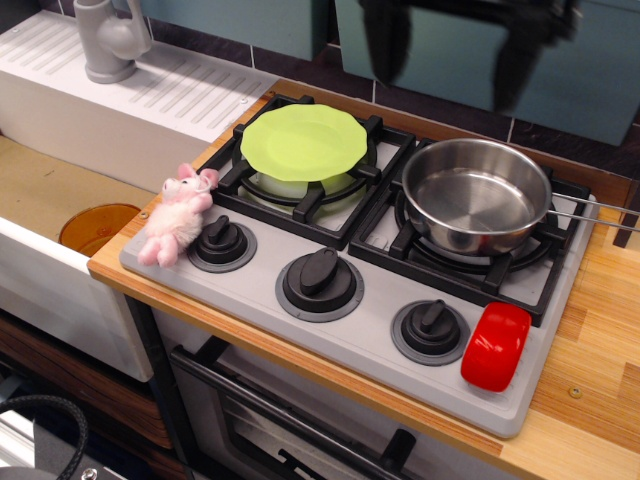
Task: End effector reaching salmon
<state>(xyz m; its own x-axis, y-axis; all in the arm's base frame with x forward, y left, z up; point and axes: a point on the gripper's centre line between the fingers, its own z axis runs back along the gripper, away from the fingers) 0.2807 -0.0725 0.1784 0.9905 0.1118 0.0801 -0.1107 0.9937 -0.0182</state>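
The salmon (496, 346) is a small glossy red plastic piece lying on the grey stove front at the right, next to the right knob (430, 329). My end effector (452, 48) shows only as two dark, motion-blurred fingers at the top edge, above and behind the steel pan (476, 196). The fingers (386, 40) stand wide apart with nothing between them. The gripper is high and well behind the salmon, with the pan between them. Its wrist and cable are out of view.
A lime green plate (304, 142) sits on the left burner. A pink plush animal (178, 215) lies by the left knob. The pan handle (595, 212) sticks out to the right. A sink with an orange dish (97, 226) and a grey faucet (108, 38) is at the left.
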